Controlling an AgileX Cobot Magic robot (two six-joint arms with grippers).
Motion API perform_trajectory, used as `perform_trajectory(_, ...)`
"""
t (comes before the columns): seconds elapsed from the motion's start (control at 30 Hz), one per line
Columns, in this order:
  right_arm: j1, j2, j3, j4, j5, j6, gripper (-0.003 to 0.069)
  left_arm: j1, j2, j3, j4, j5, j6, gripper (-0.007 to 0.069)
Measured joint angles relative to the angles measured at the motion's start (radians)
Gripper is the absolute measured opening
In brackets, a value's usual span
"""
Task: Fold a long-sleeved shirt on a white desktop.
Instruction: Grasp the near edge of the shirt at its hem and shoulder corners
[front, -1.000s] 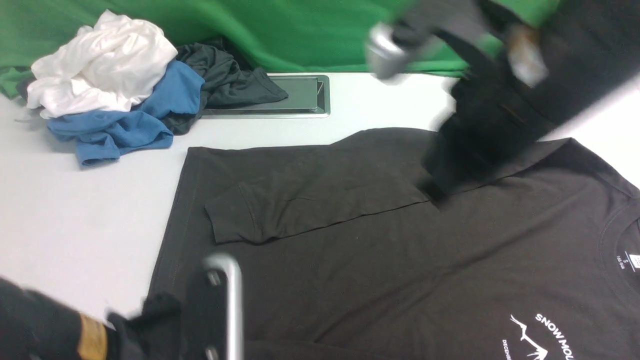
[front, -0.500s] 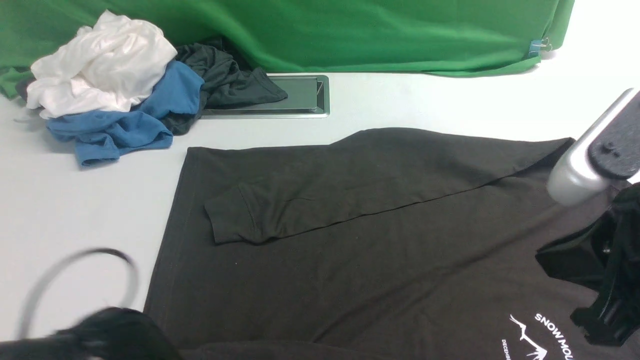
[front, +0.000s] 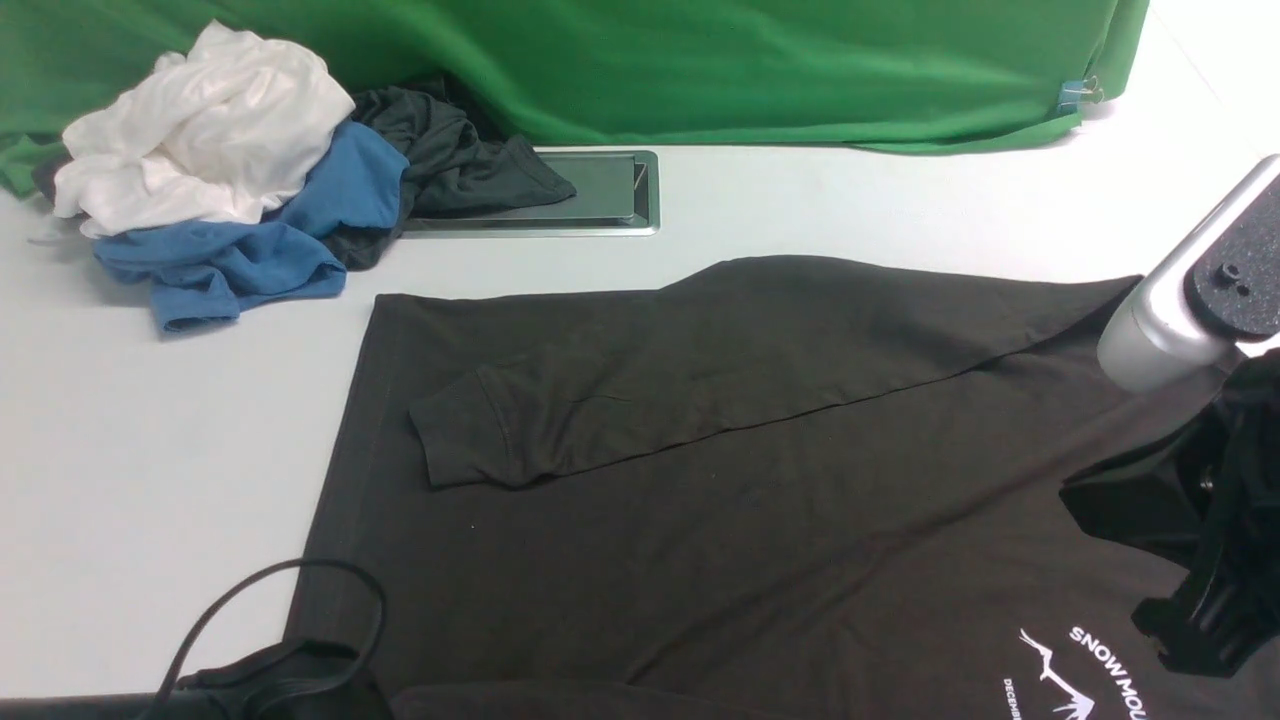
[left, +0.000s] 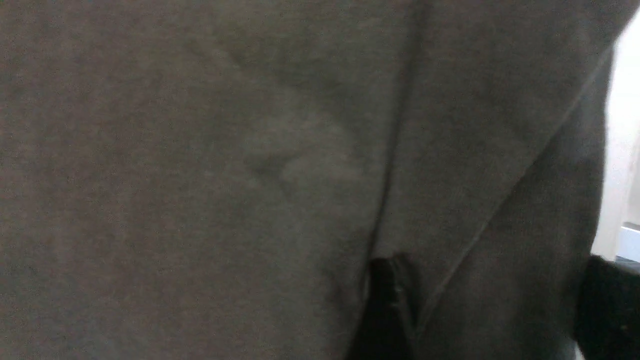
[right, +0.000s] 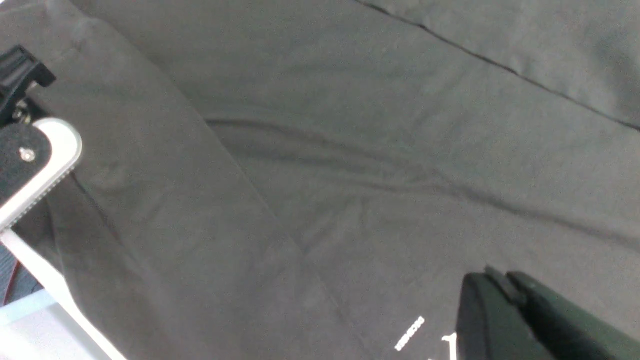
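white, blue and dark garments (front: 230, 170) heap against the silver hatch (front: 590, 190), apart from the long-sleeved shirt (front: 750, 480); left gripper (left: 497, 310) splayed, right gripper (right: 492, 282) clenched empty.

Green cloth (front: 700, 70) backdrop, even light
It drapes along the worktop's (front: 800, 200) far edge, with a small clip (front: 1078, 95) at its right end.

White desktop (front: 850, 200) w/ long-sleeved shirt (front: 750, 450) spread flat, clothes pile (front: 220, 180) back-L.
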Motion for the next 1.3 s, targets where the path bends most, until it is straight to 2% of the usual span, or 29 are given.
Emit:
perform_trajectory(0.13, 0.0, 0.0, 0.0, 0.0, -0.007, 0.0, 0.0071, 0.001, 0.0, 0.006, 0.031, -0.019, 0.0, 0.0233)
perform_trajectory(0.17, 0.0, 0.0, 0.0, 0.0, -0.007, 0.0, 0.0071, 0.001, 0.0, 0.006, 0.031, -0.02, 0.0, 0.0213)
perform_trajectory(0.23, 0.0, 0.0, 0.0, -0.004, -0.005, 0.01, 0.0074, 0.001, -0.001, 0.006, 0.038, -0.021, 0.0, 0.0109)
perform_trajectory(0.3, 0.0, 0.0, 0.0, -0.03, 0.002, 0.041, 0.0078, 0.001, -0.003, -0.001, 0.038, -0.016, 0.0, 0.0049)
perform_trajectory(0.47, -0.01, 0.017, 0.005, -0.161, 0.044, 0.155, 0.009, 0.001, -0.02, -0.042, 0.035, 0.074, -0.005, 0.0039)
perform_trajectory(0.5, -0.038, 0.043, 0.024, -0.196, 0.058, 0.188, 0.0093, 0.001, -0.04, -0.063, 0.035, 0.103, -0.019, 0.0039)
perform_trajectory(0.6, -0.091, 0.083, 0.063, -0.208, 0.057, 0.166, 0.0101, 0.001, -0.066, -0.088, 0.038, 0.137, -0.026, 0.0039)
perform_trajectory(0.7, -0.17, 0.147, 0.146, -0.179, 0.051, -0.015, 0.016, 0.001, -0.106, -0.111, 0.042, 0.173, -0.028, 0.0039)
perform_trajectory(0.8, -0.172, 0.158, 0.178, -0.089, 0.07, -0.141, 0.0239, 0.001, -0.124, -0.112, 0.045, 0.195, -0.029, 0.0039)
perform_trajectory(0.87, -0.135, 0.158, 0.184, -0.053, 0.129, -0.234, 0.0287, 0.001, -0.13, -0.112, 0.054, 0.211, -0.029, 0.0039)
perform_trajectory(0.93, -0.113, 0.158, 0.187, -0.056, 0.155, -0.278, 0.0296, 0.001, -0.132, -0.112, 0.061, 0.218, -0.03, 0.0039)
perform_trajectory(1.1, -0.022, 0.158, 0.261, -0.137, 0.216, -0.496, 0.0367, 0.001, -0.132, -0.112, 0.063, 0.213, -0.031, 0.0039)
perform_trajectory(1.2, -0.014, 0.158, 0.333, -0.176, 0.214, -0.625, 0.0469, 0.001, -0.132, -0.112, 0.069, 0.213, -0.033, 0.0039)
perform_trajectory(1.3, -0.021, 0.163, 0.422, -0.198, 0.166, -0.655, 0.0554, 0.001, -0.132, -0.112, 0.071, 0.213, -0.034, 0.0039)
